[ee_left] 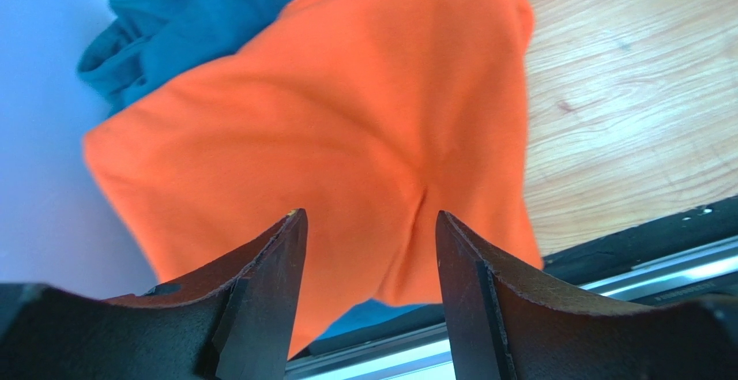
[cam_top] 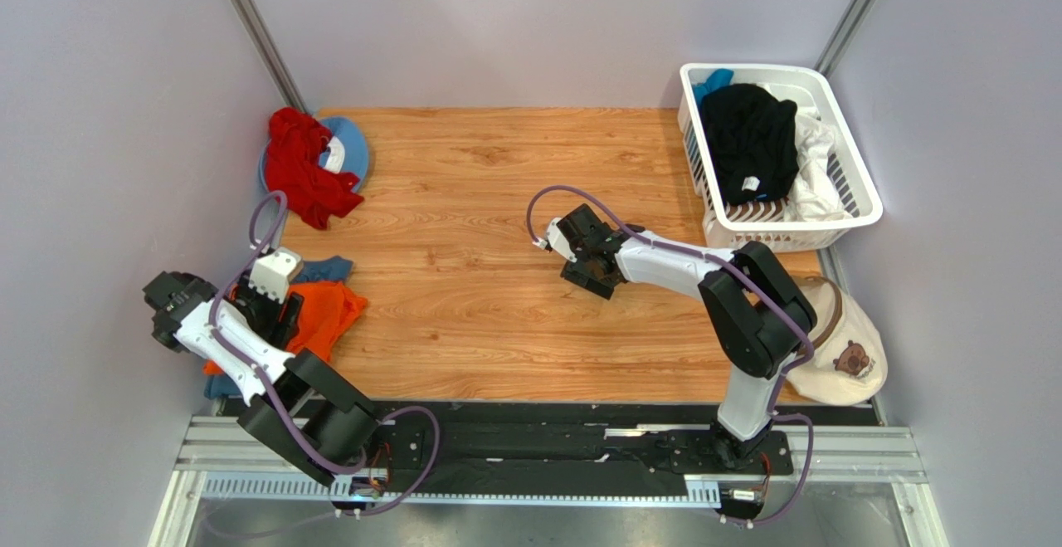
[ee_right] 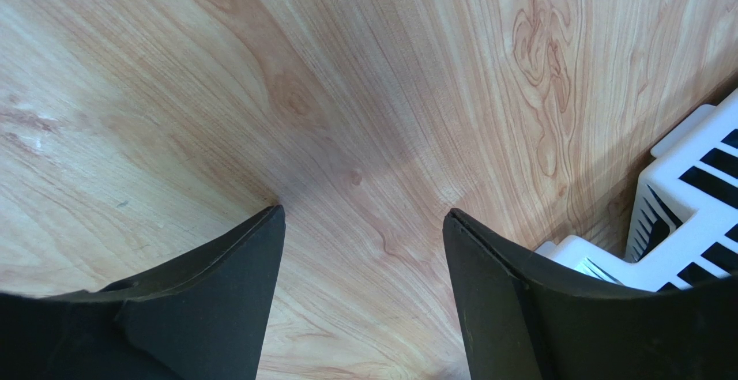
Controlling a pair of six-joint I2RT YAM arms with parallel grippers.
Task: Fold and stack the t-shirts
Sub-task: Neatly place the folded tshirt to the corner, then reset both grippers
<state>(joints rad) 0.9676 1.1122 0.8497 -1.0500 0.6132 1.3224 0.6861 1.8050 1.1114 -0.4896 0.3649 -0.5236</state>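
A bright orange t-shirt (cam_top: 327, 314) lies loosely on a dusty blue t-shirt (cam_top: 327, 271) at the table's near left; both show in the left wrist view, orange (ee_left: 329, 112) and blue (ee_left: 186, 12). My left gripper (cam_top: 284, 318) hovers over the orange shirt, open and empty (ee_left: 368, 224). My right gripper (cam_top: 593, 276) is open and empty over bare wood mid-table (ee_right: 362, 216). A black t-shirt (cam_top: 748, 136) and a white one (cam_top: 817, 155) lie in the white basket (cam_top: 860, 199) at the far right.
A red cloth (cam_top: 299, 164) lies on a blue disc (cam_top: 349, 142) at the far left. A beige bear-face bag (cam_top: 848, 348) sits at the near right. The basket corner shows in the right wrist view (ee_right: 684, 233). Walls close in left and right.
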